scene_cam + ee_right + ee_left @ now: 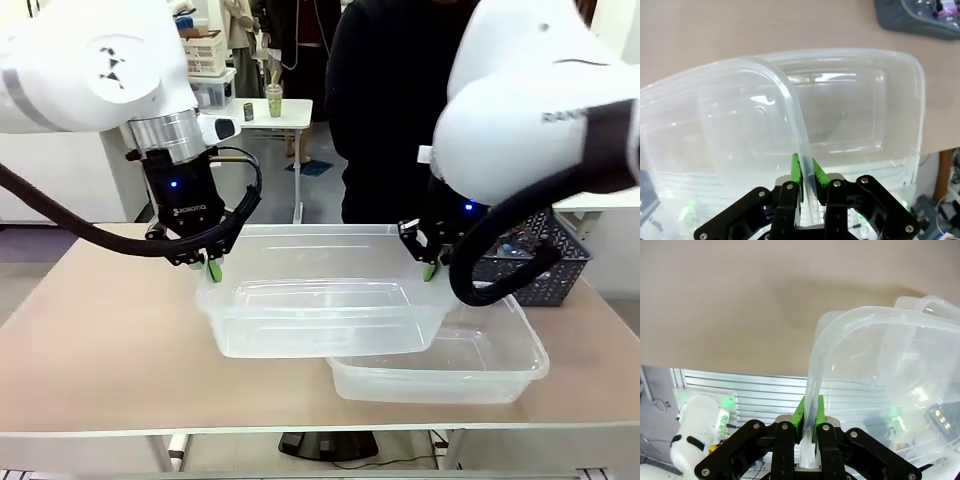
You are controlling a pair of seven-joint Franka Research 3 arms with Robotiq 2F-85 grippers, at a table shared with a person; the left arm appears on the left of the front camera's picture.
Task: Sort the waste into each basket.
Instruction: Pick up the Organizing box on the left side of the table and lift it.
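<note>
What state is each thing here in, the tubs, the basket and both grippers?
Upper tub: empty, upright, held by its rim at both ends, seemingly lifted.
Lower tub: empty, resting on the table, partly under the upper tub.
Left gripper: shut on the upper tub's rim.
Right gripper: shut on the upper tub's rim.
Grey basket: on the table, contents unclear.

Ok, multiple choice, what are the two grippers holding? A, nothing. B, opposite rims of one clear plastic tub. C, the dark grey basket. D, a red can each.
B: the left gripper and the right gripper each pinch the rim of the upper clear tub, as both wrist views show up close.
</note>
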